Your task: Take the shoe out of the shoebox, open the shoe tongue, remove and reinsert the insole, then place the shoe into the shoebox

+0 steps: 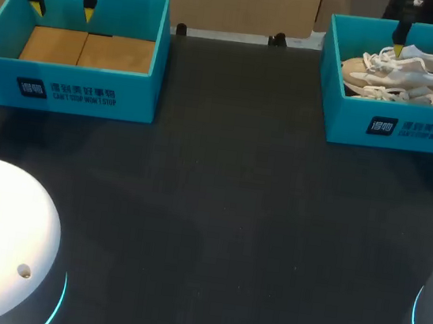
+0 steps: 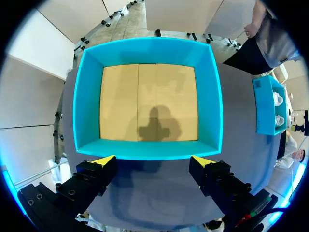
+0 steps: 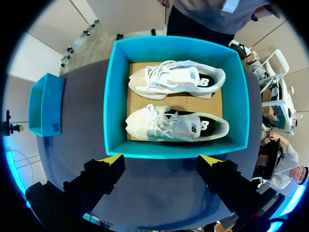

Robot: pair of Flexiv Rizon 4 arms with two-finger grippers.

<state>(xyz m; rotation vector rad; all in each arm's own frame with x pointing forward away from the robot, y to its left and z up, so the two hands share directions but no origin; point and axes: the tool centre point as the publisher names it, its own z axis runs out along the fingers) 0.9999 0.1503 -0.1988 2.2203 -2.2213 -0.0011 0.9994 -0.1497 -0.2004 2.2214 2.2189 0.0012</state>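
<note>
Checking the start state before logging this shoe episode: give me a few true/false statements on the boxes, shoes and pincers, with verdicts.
1. Both shoes lie inside the right box. True.
2. The left box holds one shoe. False: only its cardboard floor shows.
3. The right pincer is shut on a shoe. False: it is open above the right box and grips nothing.
4. The left pincer is open and holds nothing. True.
5. The shoes' toes point toward the left box's side of the table. True.
</note>
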